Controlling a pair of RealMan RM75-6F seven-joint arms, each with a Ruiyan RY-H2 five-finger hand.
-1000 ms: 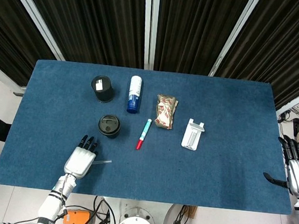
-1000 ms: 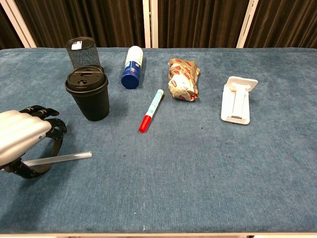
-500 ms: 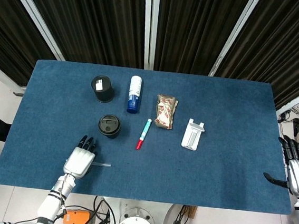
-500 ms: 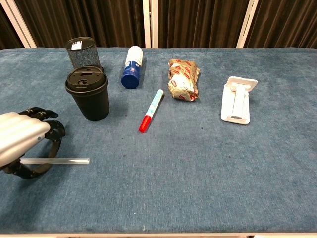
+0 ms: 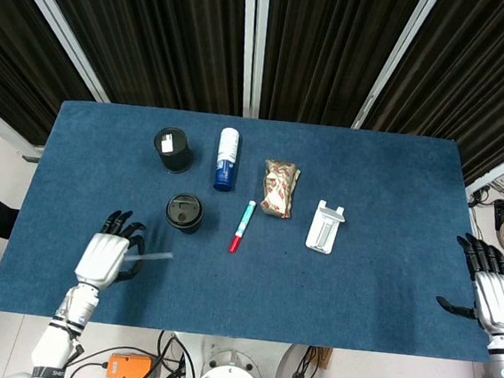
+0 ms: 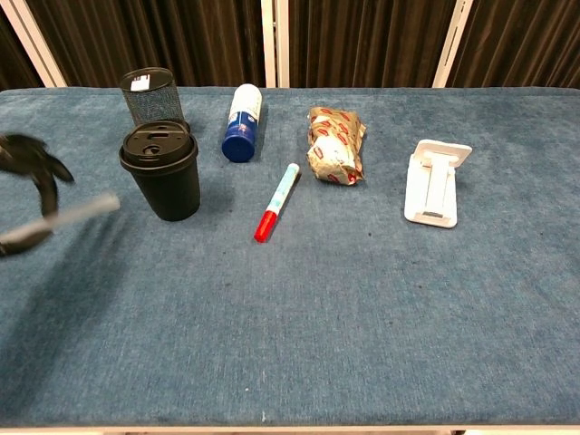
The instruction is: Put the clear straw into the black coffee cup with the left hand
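Left hand (image 5: 102,258) is gripping the clear straw (image 5: 152,256), which pokes out toward 3 o'clock from its fingers, raised off the blue surface (image 5: 362,253). Black coffee cup (image 5: 184,212) sits near, around 1 o'clock of the hand.

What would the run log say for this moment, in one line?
left hand: holds clear straw, lifted | black coffee cup: lid on, straw not in | right hand: idle

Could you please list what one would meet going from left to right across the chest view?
Clear straw → black coffee cup → blue and white bottle → red-capped marker → snack packet → white phone stand. The mesh pen holder overlaps the cup, so I left it out.
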